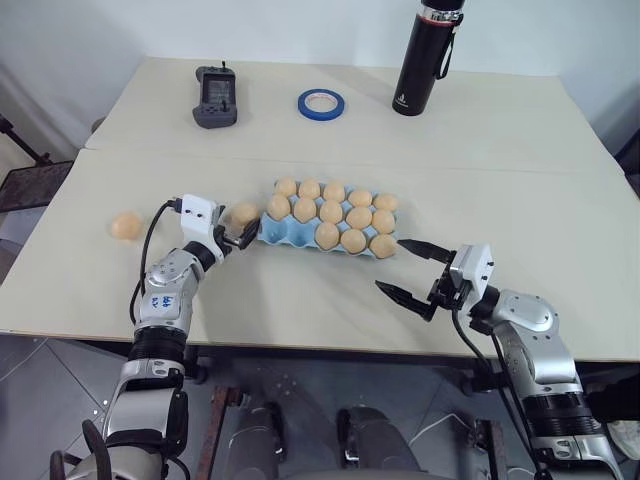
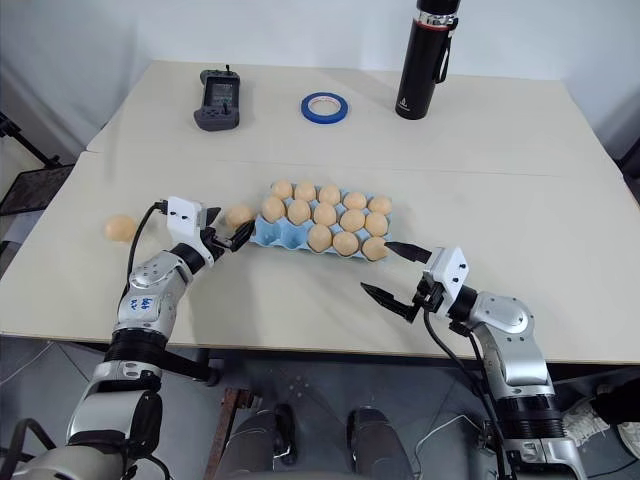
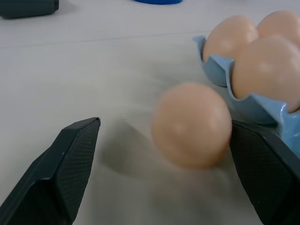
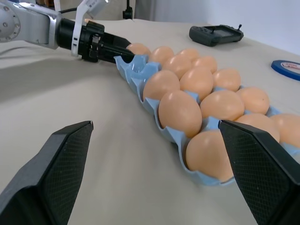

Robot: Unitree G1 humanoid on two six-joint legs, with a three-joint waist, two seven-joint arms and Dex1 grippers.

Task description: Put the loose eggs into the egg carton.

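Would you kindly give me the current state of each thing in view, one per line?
Egg carton: lidless, thirteen cups filled, two near-left cups empty.
Egg beside carton: loose on the table, between the left claw's fingers.
Far-left egg: loose, untouched.
Left claw: open around the egg.
Right claw: open, empty.
Black bottle: upright, capped.
Blue tape ring: lying flat.

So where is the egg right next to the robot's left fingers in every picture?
Left eye view: the egg lies on the table at the egg carton's left end, by the left gripper.
Right eye view: same spot, left of the carton.
Left wrist view: in the middle, between the open black fingers.
Right wrist view: I cannot tell it apart there.
Shared landmark: the carton's blue scalloped corner beside it.
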